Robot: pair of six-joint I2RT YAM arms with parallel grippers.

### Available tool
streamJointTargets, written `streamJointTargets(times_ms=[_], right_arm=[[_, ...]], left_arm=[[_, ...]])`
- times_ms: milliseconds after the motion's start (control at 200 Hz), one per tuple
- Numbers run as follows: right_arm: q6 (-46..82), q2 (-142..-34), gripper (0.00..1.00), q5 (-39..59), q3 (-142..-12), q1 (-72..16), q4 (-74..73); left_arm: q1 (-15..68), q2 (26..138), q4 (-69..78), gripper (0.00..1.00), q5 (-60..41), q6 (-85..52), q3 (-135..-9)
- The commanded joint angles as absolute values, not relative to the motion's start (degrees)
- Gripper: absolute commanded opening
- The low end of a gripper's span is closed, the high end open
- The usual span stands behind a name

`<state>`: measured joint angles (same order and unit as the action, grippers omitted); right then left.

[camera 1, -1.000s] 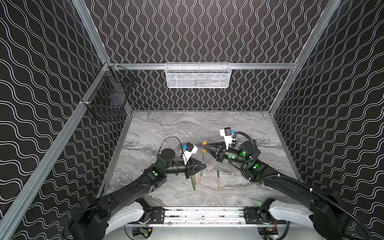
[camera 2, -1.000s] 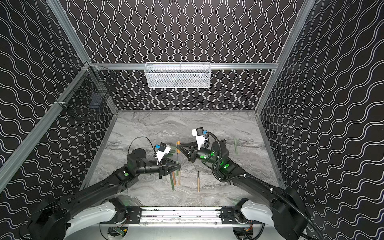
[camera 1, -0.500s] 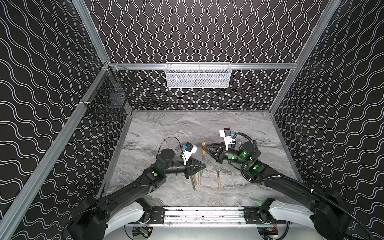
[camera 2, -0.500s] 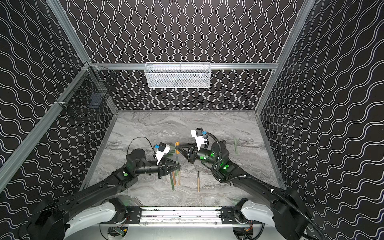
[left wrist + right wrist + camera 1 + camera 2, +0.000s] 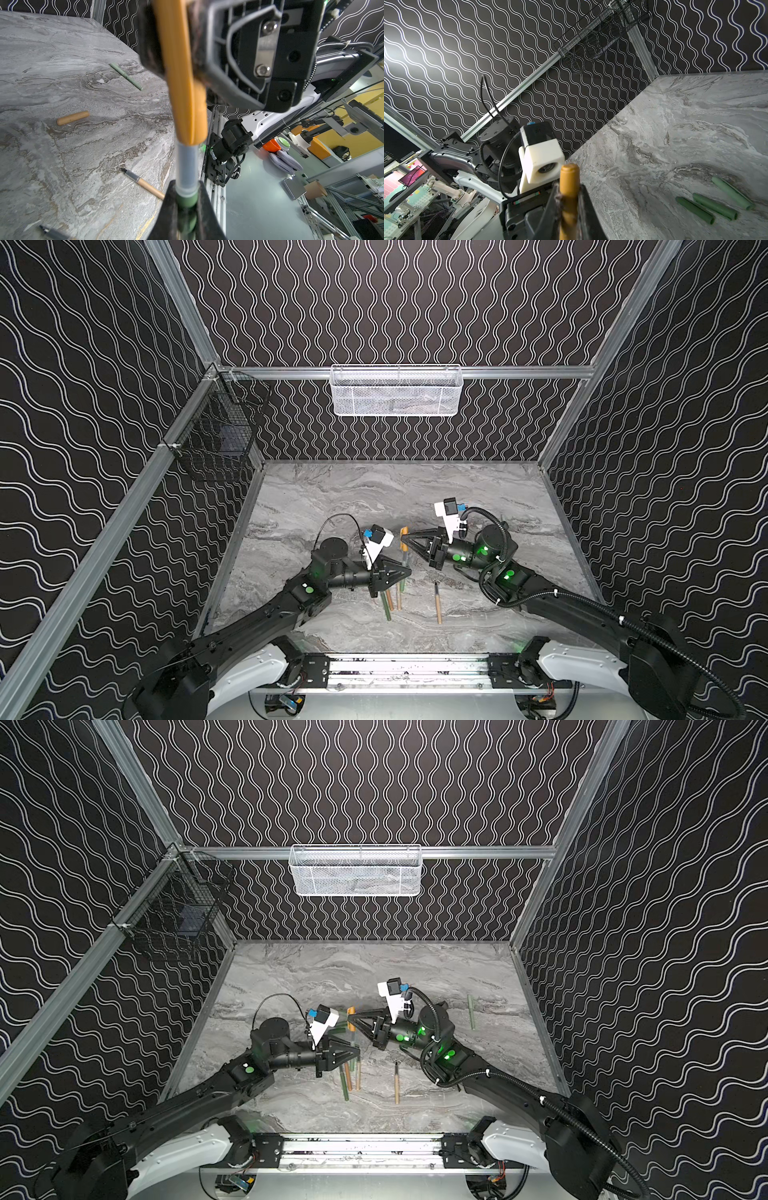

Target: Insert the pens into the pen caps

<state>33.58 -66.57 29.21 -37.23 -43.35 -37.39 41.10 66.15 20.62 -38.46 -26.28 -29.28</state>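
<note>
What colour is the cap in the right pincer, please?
The cap is orange; left wrist view.

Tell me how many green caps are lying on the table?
3. They lie side by side on the table: the dark outer cap, the middle cap and the paler outer cap. More may be hidden.

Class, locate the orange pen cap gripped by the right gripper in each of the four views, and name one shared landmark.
In a top view: orange pen cap just right of centre.
In a top view: cap just left of centre.
Left wrist: cap large, upper middle.
Right wrist: cap bottom middle.
Shared landmark: marble table, in all four.
</note>
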Motion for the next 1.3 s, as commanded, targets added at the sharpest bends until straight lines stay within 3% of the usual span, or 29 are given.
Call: streamJointTargets(times_ms=[0, 796, 941, 1156, 1296], right_arm=[[33.5, -66.4, 0.11, 29.2, -37.3, -43.7, -37.9], [37.7, -64.2, 0.14, 25.0, -33.1, -46.8, -37.2], [36.5, -63.3, 0.21, 25.2, -35.0, -46.8, -35.4], [33.4, -62.0, 0.46, 24.9, -38.2, -46.6, -33.0], [30.7, -61.9, 0.56, 25.1, -41.0, -46.6, -30.0]], left_arm=[[41.1, 65.5, 21.0, 0.00, -37.5, -24.5, -30.3], [40.6, 63.3, 21.0, 0.00, -36.7, -22.3, -33.4], [40.6, 64.1, 21.5, 0.00, -38.1, -22.5, -33.5], [40.6, 64.6, 21.6, 0.00, -39.1, -22.7, -33.4], [40.7, 64.5, 21.6, 0.00, -39.6, -22.5, -33.4]])
